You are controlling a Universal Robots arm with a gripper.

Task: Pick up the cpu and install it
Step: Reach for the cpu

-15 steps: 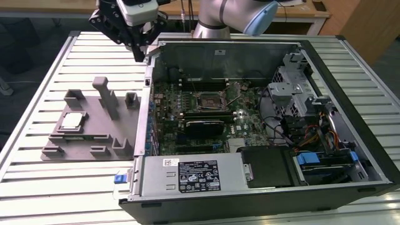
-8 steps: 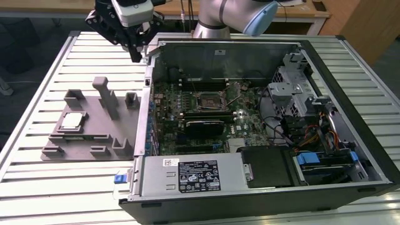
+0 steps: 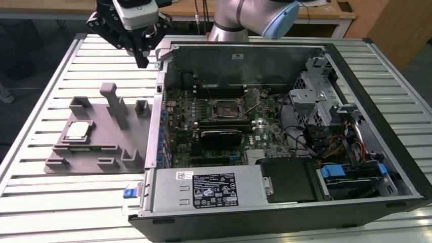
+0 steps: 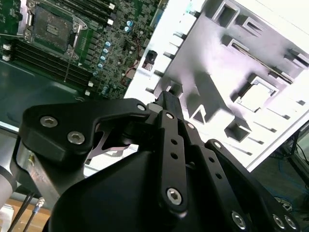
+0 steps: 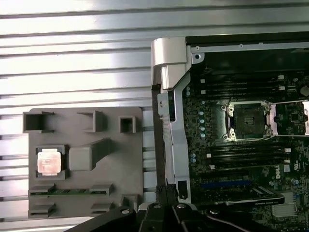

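The cpu [image 3: 76, 130] lies flat in a square pocket of the grey tray [image 3: 101, 126] on the slatted table, at the exterior view's left of the open computer case. Its silver top [image 5: 49, 162] shows in the first wrist view, and washed out in the second wrist view [image 4: 254, 97]. The black socket [image 3: 228, 108] with its metal frame sits open on the motherboard [image 5: 247, 121]. My gripper [image 3: 142, 62] hangs high above the table behind the tray, near the case's back corner, fingers shut together on nothing [image 5: 166, 190] [image 4: 168, 95].
The case wall [image 3: 157, 126] stands between tray and motherboard. A green memory stick [image 5: 63, 191] lies in a tray slot near the cpu. Upright posts [image 3: 113, 104] rise from the tray. Drive cages and cables [image 3: 331, 126] fill the case's far side.
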